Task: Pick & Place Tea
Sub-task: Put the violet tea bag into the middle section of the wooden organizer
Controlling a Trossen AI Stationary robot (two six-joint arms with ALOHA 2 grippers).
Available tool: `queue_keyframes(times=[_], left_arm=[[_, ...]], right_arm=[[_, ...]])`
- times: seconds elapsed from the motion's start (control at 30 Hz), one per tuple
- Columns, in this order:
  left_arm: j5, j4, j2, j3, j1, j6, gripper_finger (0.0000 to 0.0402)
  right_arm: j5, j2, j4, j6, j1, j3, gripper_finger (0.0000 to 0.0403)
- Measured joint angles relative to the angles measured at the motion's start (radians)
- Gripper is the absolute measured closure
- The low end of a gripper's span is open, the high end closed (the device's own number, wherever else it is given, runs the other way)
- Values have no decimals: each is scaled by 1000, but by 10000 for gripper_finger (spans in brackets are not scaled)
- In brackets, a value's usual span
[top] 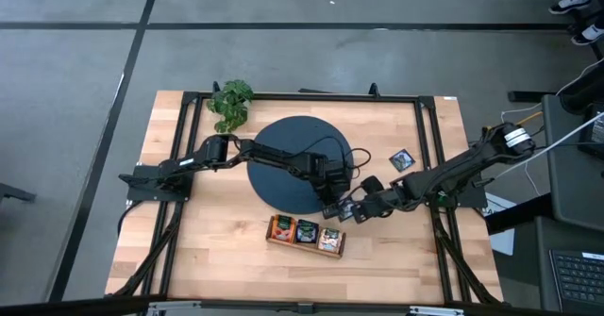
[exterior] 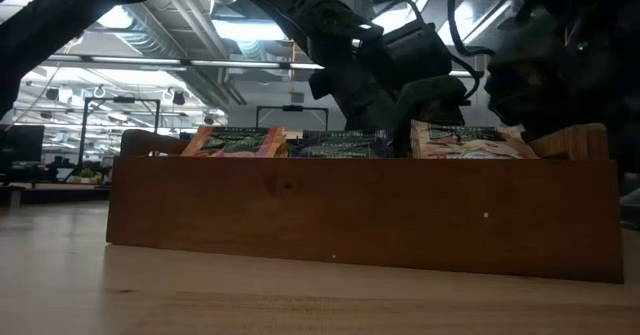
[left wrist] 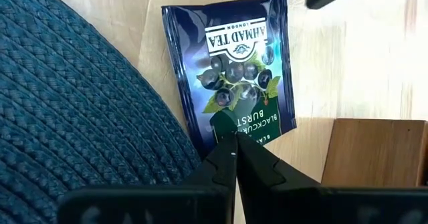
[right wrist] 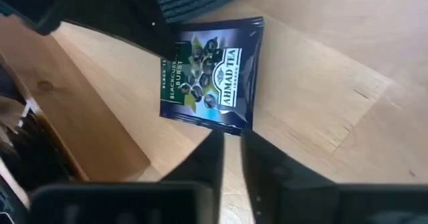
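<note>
Left hand (left wrist: 234, 138) clenched on the edge of a dark blackcurrant tea sachet (left wrist: 231, 67) beside the round blue mat (left wrist: 73, 110); right hand (right wrist: 231, 140) slightly parted, released from its opposite edge

A dark blue tea sachet (left wrist: 231, 70) printed with blackcurrants and green leaves sits at the round mat's five o'clock edge, pinched at one edge between the closed fingers of the left tool (left wrist: 235, 142). It hangs tilted over the wooden table, its opposite edge just in front of the right tool (right wrist: 231, 150), whose fingers stand slightly apart and do not touch it. Another dark sachet (top: 403, 160) lies flat on the table at the mat's three o'clock, well apart. Three more stand upright in the brown tray at six o'clock: an orange one (top: 281, 228), a dark one (top: 307, 231) and a pale one (top: 329, 238).
</note>
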Motion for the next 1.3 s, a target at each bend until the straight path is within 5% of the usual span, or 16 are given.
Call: queue_keyframes(times=[0.3, 0.5, 0.67, 1.03, 1.3], left_arm=[[-6, 0, 0, 0, -4, 7, 400], [-6, 3, 0, 0, -5, 7, 399], [-5, 5, 0, -1, -5, 7, 399], [0, 37, 0, -2, -5, 2, 399], [33, 48, -3, -3, -3, -30, 395]], right_arm=[[3, -4, 40, 83, 0, -47, 214], [0, -3, 330, 108, -6, -171, 187], [0, -5, 465, 132, -22, -248, 228], [6, -3, 556, 66, -22, -295, 388], [9, -3, 581, 33, -22, -296, 398]])
